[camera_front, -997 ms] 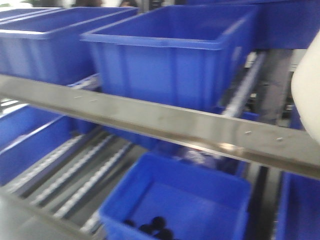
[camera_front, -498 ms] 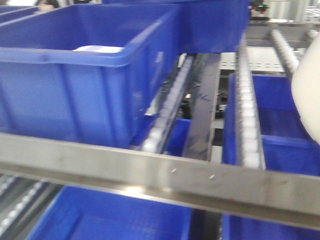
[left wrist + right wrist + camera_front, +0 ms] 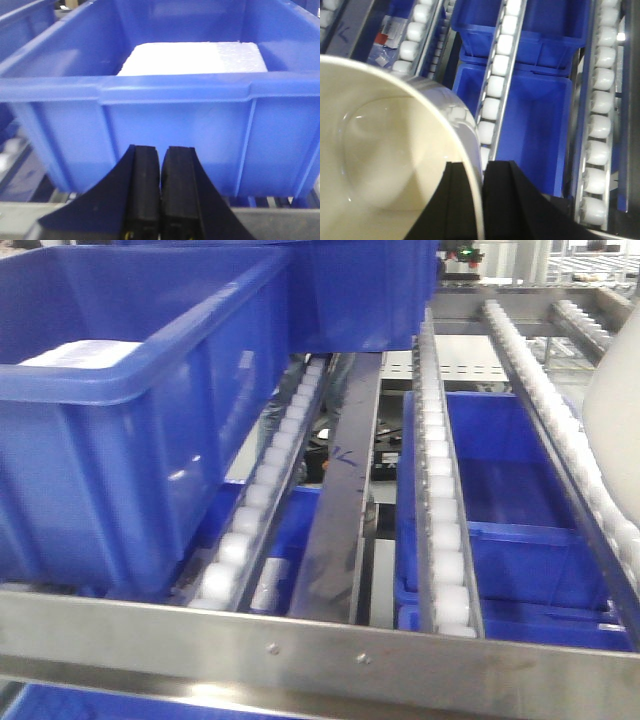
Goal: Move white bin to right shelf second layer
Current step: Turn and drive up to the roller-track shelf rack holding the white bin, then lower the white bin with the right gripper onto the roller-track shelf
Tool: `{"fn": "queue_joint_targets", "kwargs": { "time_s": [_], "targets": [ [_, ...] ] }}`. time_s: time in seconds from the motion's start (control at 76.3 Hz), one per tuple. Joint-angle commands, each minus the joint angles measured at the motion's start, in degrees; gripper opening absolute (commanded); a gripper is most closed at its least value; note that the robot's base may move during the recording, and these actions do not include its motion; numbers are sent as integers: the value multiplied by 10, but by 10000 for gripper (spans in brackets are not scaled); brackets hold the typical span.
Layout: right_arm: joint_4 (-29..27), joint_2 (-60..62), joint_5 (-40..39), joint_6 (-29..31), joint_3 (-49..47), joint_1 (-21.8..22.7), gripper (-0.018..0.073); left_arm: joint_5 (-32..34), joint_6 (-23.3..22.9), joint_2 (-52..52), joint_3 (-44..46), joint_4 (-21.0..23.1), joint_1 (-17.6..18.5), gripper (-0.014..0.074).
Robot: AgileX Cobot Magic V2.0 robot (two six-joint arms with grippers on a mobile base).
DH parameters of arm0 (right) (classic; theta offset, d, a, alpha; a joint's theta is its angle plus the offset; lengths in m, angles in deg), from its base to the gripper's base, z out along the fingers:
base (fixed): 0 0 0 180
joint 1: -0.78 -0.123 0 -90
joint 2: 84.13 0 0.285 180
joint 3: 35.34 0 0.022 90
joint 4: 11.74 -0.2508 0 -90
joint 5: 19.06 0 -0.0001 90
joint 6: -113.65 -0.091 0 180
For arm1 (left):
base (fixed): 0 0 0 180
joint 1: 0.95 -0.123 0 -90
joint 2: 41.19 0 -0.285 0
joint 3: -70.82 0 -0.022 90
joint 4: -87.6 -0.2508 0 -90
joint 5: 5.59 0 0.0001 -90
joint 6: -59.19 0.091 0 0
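- Cream-white plastic fills the right wrist view: the white bin (image 3: 380, 165) hangs at about 8 o'clock in that picture, its glossy inside turned up to the camera and its rim curving down through the middle.
- The right gripper (image 3: 483, 200) is clenched on that rim, one black finger inside the wall and one outside (the rim runs straight down between them).
- Below the bin lies the right shelf second layer (image 3: 501, 75), steel rails lined with small white rollers running towards 12 o'clock; the bin does not look to be resting on them, though I cannot be sure.
- From the front view only a pale bulge of the bin (image 3: 612, 455) shows, at 3 o'clock against the frame edge, just beside the outermost roller rail (image 3: 545, 400).
- Under the rails sit blue crates (image 3: 500, 510) on the level beneath.
- At 9 o'clock in the front view stands a large blue crate (image 3: 120, 430) on the same rollers.
- The left gripper (image 3: 160, 192) is pressed closed on nothing, its two black fingers (image 3: 145, 190) touching, pointed at the blue crate's front wall.
- Inside that crate lies a white foam slab (image 3: 195, 59).
- A steel crossbar (image 3: 320, 655) runs along the front of the rack at 6 o'clock.
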Motion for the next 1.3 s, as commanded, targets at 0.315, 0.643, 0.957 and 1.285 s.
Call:
{"fn": "queue_joint_targets", "kwargs": {
  "time_s": [0.315,0.643,0.957,1.285],
  "targets": [
    [-3,0,-49,2,-16,4,109,49,-3,8,-21,0,2,85],
    [-3,0,-52,2,-16,4,109,49,-3,8,-21,0,2,85],
    [-3,0,-55,2,-16,4,109,49,-3,8,-21,0,2,85],
    [-3,-4,-62,2,-16,4,109,49,-3,8,-21,0,2,85]
  ]
}}
